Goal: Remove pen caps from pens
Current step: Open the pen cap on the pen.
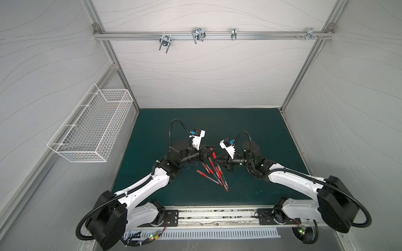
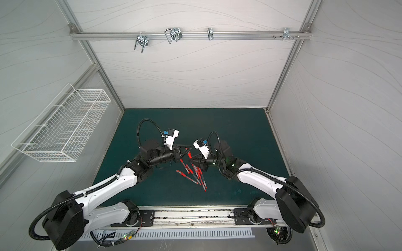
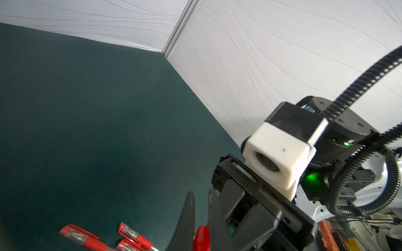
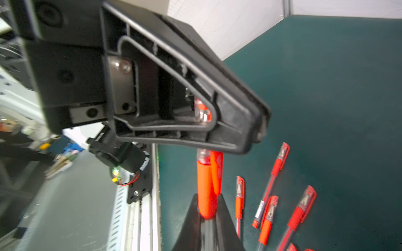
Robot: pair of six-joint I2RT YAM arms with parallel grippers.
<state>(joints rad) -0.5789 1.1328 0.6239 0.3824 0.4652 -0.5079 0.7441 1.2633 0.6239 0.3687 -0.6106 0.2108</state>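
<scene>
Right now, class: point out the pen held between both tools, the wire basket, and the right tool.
held pen [image 4: 207, 184], right wrist view, red grip.
wire basket [image 1: 91, 128], a top view, mesh wall.
right tool [image 1: 218, 160], a top view, tips.

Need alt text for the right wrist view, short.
Close-up of a red pen held between both arms: the left end effector clamps its capped end, and the right end effector grips the red section farther down. Beside them, five capped pens lie loose on the green mat.
</scene>
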